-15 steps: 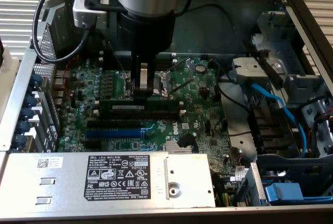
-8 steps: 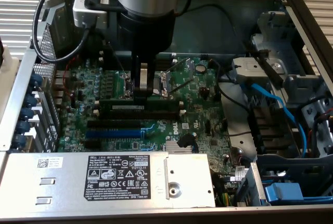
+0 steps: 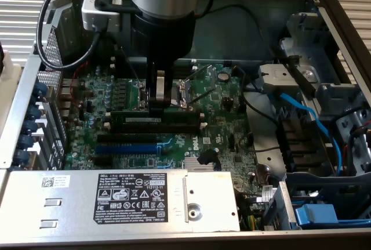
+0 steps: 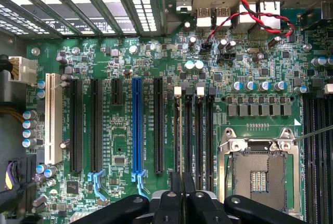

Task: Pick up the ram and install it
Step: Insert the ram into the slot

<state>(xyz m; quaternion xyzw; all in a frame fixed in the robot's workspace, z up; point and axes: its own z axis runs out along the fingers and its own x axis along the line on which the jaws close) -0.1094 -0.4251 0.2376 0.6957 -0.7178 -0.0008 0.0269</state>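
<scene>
The pincer (image 3: 162,102) stands over the green motherboard (image 3: 232,128) inside the open computer case (image 3: 342,6), and its two fingers are pressed together on the upper edge of the ram (image 3: 153,120), near the middle of the stick. The ram stands on its long edge, with the flat faces upright and the whitish label toward the exterior view. Its long axis runs from the exterior view's left to its right, parallel with the black memory slots (image 3: 156,129) and with the blue expansion slot (image 3: 124,145). It is at the memory slots, just beside the processor socket (image 3: 188,90); I cannot tell if it is fully seated.
</scene>
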